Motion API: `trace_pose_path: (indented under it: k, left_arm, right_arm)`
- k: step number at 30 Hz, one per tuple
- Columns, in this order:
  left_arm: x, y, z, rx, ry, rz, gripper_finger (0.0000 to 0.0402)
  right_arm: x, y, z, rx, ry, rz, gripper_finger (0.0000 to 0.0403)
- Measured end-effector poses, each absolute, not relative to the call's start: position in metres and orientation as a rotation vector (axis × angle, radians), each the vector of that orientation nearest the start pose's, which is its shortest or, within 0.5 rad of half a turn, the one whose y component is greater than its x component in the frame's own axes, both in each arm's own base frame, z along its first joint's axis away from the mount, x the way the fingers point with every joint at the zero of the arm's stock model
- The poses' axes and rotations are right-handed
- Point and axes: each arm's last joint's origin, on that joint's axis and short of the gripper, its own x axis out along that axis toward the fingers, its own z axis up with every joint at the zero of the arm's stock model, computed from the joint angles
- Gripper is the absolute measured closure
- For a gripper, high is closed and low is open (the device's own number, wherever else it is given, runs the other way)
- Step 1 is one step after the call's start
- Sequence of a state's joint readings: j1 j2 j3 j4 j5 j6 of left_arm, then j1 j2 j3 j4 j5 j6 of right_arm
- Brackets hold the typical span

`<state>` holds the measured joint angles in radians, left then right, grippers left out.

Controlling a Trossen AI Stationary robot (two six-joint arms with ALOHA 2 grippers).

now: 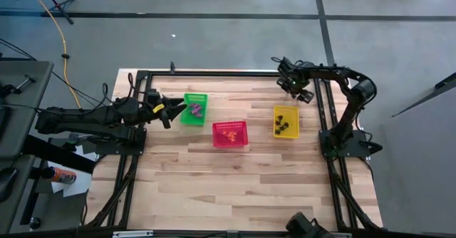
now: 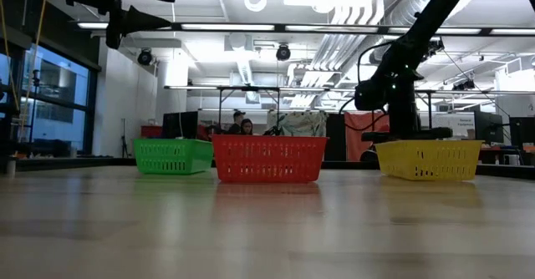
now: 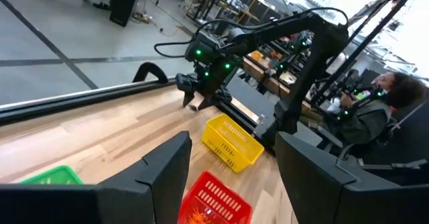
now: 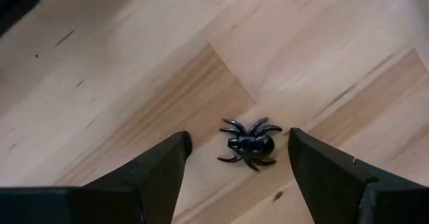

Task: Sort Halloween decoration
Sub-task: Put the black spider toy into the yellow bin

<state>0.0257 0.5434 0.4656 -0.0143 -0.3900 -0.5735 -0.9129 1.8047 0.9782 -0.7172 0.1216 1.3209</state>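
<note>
Right wrist view is showing a small black plastic spider (image 4: pixel 249 143) lying on the pale wooden bench (image 4: pixel 134 70), between the wide-spread fingers of the right gripper (image 4: pixel 234 167), beyond the yellow plastic mesh basket (image 1: pixel 286 121) on its far side. It is looking light, stiff and thin-legged, so pinching across the rounded body is seeming safest; the legs may slip or bend. Left gripper (image 1: pixel 171 111) is hovering open, holding nothing, beside the green mesh basket (image 1: pixel 194 108), well apart from the yellow one.
</note>
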Motion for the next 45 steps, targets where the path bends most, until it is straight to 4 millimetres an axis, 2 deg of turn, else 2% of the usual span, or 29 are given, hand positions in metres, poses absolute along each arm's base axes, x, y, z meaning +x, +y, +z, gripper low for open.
trace_pose_path:
  k: [11,14,21,25,37,45]
  left_arm:
    - [0.137,0.014,0.271,-0.55,-0.016,0.416,0.0195]
    - [0.137,0.014,0.271,-0.574,-0.02,0.417,0.0195]
    - [0.137,0.014,0.271,-0.594,-0.023,0.417,0.0195]
    - [0.137,0.014,0.271,-0.598,-0.024,0.416,0.0195]
    - [0.137,0.014,0.271,-0.598,-0.025,0.417,0.0195]
    - [0.137,0.014,0.271,-0.598,-0.025,0.417,0.0195]
  right_arm:
    - [0.179,-0.23,0.121,1.505,0.738,-1.81,0.0149]
    - [0.18,-0.23,0.121,1.503,0.731,-1.809,0.0173]
    - [0.18,-0.231,0.121,1.5,0.722,-1.806,0.0256]
    - [0.182,-0.23,0.121,1.489,0.722,-1.804,0.028]
    - [0.19,-0.223,0.122,1.391,0.76,-1.781,0.0286]
    - [0.184,-0.219,0.142,1.383,0.697,-1.766,0.0286]
